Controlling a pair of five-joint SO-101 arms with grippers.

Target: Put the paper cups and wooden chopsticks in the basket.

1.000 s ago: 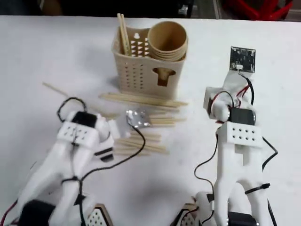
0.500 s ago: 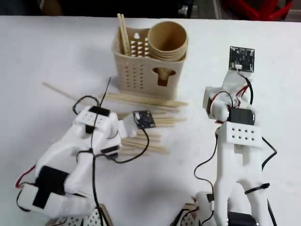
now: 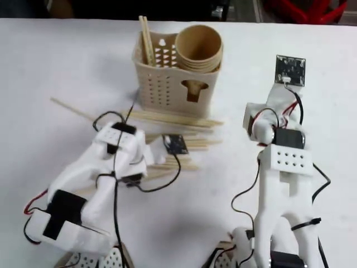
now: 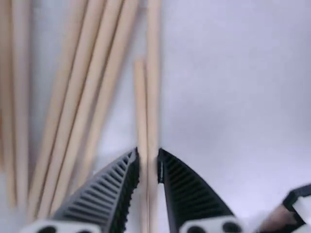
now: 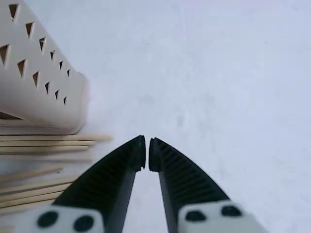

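A perforated beige basket (image 3: pixel 167 84) stands at the back middle of the table, with stacked paper cups (image 3: pixel 199 46) and two wooden chopsticks (image 3: pixel 146 38) upright in it. Several more chopsticks (image 3: pixel 173 119) lie flat on the table in front of it, and a single one (image 3: pixel 70 108) lies off to the left. My left gripper (image 4: pixel 148 162) is down at this pile, shut on a pair of chopsticks (image 4: pixel 147 107) that run between its fingers. My right gripper (image 5: pixel 146 154) is shut on nothing, low over bare table beside the basket's corner (image 5: pixel 43 92).
The left arm (image 3: pixel 111 156) leans across the near end of the chopstick pile. The right arm (image 3: pixel 279 145) stands to the right of the basket. Bare white table (image 3: pixel 334 84) stretches right of that arm and along the far left.
The left arm has swung forward and to the right and come down onto the chopstick pile. The right arm has hardly moved.
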